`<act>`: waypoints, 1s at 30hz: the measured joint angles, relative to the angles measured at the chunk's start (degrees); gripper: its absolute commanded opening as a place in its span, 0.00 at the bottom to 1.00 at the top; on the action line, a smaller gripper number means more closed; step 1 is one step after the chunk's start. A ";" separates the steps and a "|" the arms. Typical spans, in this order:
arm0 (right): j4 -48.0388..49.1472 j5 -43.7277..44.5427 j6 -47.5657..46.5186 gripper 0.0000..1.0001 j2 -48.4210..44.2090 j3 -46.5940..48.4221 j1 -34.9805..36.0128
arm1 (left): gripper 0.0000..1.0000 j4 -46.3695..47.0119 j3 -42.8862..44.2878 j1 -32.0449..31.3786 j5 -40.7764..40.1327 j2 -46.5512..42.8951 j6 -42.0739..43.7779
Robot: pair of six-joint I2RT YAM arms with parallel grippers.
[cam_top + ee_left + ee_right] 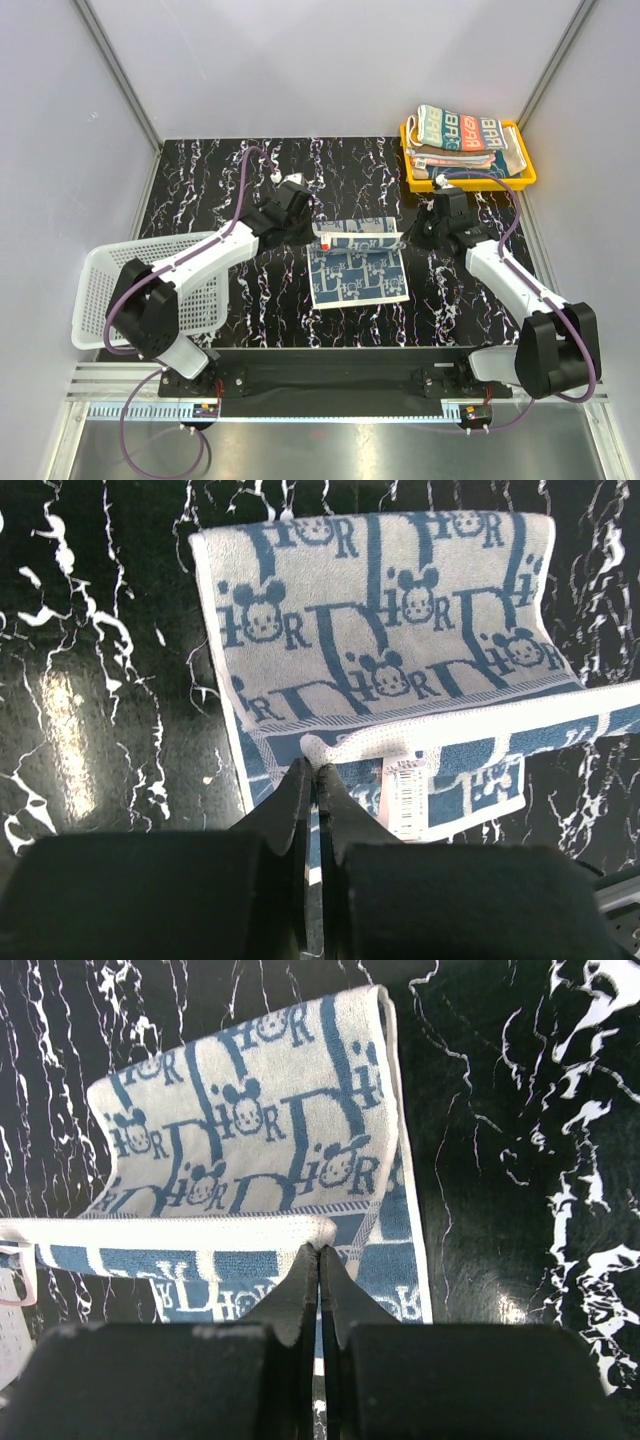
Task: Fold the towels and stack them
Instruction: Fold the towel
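Two far corners of the navy towel [358,275] sit clamped in the left fingers [287,810] and the right fingers [297,1295].

Tag [405,792] print on navy towel [380,610] was too small to read — lifted hem ran off frame edge; basket [100,290] partly behind left arm [200,262].

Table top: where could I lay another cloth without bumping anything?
Bare table runs along the back wall, left of the yellow tray, beyond the navy towel. A smaller patch lies between towel and right arm. Crowded: the middle, where left tool and right tool pinch the towel, and by the basket.
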 measured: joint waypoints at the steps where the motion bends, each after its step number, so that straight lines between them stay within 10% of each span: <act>1: 0.15 -0.31 0.02 0.00 0.00 -0.33 0.00 | 0.00 -0.35 -0.02 -0.11 -0.13 0.00 -0.02; 30: -0.63 -2.34 0.92 0.00 -3.43 -5.53 -0.09 | 0.00 -1.25 -6.10 -4.74 -0.81 -1.88 -1.55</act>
